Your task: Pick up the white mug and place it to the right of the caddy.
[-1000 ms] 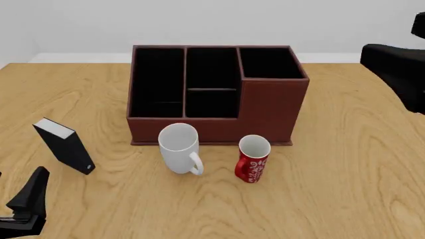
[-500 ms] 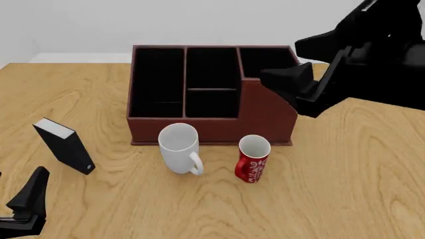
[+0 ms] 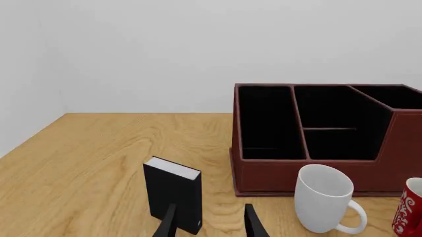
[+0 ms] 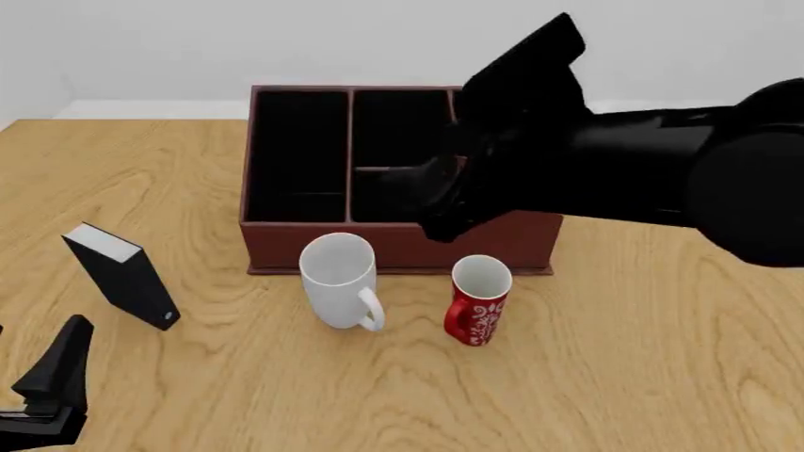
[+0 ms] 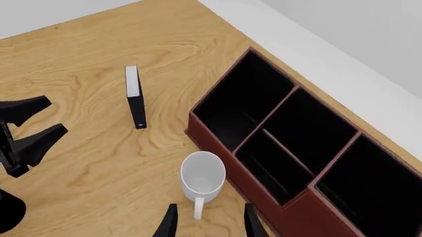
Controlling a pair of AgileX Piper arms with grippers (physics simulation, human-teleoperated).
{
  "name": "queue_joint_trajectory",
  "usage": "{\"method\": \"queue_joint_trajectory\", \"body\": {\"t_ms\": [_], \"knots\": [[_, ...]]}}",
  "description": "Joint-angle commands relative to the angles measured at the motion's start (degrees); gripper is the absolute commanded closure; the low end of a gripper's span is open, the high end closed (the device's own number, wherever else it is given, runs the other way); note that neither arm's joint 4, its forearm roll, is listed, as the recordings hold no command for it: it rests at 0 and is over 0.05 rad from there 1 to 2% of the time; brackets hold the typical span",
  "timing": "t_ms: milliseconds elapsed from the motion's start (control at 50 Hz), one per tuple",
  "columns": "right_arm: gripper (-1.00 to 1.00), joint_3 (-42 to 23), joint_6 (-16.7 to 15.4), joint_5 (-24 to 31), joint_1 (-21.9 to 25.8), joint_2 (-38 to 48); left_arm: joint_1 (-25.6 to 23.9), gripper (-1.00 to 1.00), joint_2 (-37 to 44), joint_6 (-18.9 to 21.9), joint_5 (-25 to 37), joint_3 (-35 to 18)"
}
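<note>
The white mug [image 4: 339,281] stands upright in front of the caddy [image 4: 402,243], handle toward the near side. It also shows in the left wrist view [image 3: 324,198] and the right wrist view [image 5: 203,180]. The caddy is a dark reddish-brown box with black compartments [image 3: 316,175] [image 5: 329,217]. My right gripper [image 4: 438,222] hangs open over the caddy's front wall, above and right of the mug; its open fingers frame the mug in the right wrist view [image 5: 207,224]. My left gripper [image 4: 51,386] is open and empty at the near left [image 3: 209,227].
A red mug with a white floral pattern [image 4: 479,301] stands just right of the white mug, in front of the caddy. A small black box with a white top [image 4: 122,275] stands at the left, just beyond my left gripper. The right arm's black body covers the caddy's right part.
My right arm has swung in from the far right, leftward across the caddy, to just above the mugs. The left arm and all objects have not moved.
</note>
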Motion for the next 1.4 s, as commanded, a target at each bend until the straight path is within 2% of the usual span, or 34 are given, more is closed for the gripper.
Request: {"method": "queue_joint_trajectory", "body": {"t_ms": [20,320,580,1000,1400], "knots": [[-1.00,1.16,3.73,-2.64,1.37,5.52,0.00,-1.00,0.00,0.00,0.00,0.00],[-1.00,3.95,8.34,-6.92,2.30,11.85,0.00,-1.00,0.00,0.00,0.00,0.00],[-1.00,4.95,10.14,-8.87,1.86,15.10,0.00,-1.00,0.00,0.00,0.00,0.00],[-1.00,5.61,11.47,-11.57,-0.52,20.44,0.00,-1.00,0.00,0.00,0.00,0.00],[-1.00,5.78,13.05,-13.41,0.40,24.65,0.00,-1.00,0.00,0.00,0.00,0.00]]}}
